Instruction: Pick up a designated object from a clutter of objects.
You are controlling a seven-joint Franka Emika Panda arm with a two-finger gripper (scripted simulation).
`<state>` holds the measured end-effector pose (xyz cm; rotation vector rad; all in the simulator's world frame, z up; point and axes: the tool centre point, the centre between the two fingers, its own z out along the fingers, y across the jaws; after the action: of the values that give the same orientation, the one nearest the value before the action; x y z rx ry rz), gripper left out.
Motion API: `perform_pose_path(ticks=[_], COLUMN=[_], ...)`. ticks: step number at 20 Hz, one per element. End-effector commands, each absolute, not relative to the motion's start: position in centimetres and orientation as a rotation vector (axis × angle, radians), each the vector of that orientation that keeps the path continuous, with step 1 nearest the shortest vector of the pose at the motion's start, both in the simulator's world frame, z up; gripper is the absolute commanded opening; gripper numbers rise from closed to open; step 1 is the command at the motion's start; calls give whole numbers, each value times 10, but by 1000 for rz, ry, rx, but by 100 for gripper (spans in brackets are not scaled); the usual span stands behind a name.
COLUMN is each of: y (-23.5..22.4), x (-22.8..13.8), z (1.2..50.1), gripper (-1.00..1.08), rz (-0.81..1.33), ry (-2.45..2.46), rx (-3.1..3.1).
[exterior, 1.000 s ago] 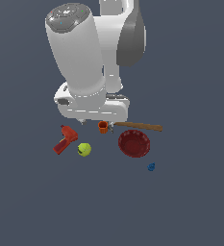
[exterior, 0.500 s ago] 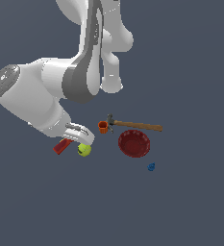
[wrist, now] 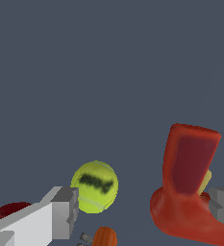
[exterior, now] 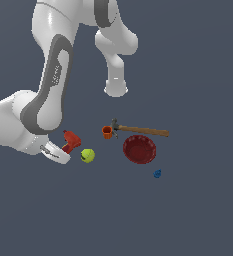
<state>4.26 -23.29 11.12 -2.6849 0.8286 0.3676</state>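
The red drill-shaped toy (exterior: 71, 141) lies on the grey floor at the exterior view's left end of the clutter. My gripper (exterior: 57, 152) is low beside it, on its left side in the exterior view, and the arm hides part of the handle. In the wrist view the gripper (wrist: 142, 211) is open, with its fingers (wrist: 63, 211) wide apart. The drill (wrist: 188, 190) lies between them, close against one finger. The yellow-green tennis ball (exterior: 88, 155) lies just next to the drill and shows in the wrist view (wrist: 95, 186) near the other finger.
An orange cup (exterior: 107, 132) stands by the head of a wooden-handled hammer (exterior: 140, 131). A dark red bowl (exterior: 139, 149) and a tiny blue piece (exterior: 157, 174) lie toward the exterior view's right. The cup (wrist: 105, 236) also shows in the wrist view.
The arm has swung from above the cup toward the exterior view's left and gone down. The hand is now low beside the drill. The objects have not moved.
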Motion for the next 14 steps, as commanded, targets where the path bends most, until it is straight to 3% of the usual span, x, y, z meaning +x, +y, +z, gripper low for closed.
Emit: perform_pose_path(ticks=[1,14], y=[-251,-293], x=[37,18], z=[93,46], gripper=[108,108], rz=[384,420], ry=[881,1003], rx=[-2635,-2507])
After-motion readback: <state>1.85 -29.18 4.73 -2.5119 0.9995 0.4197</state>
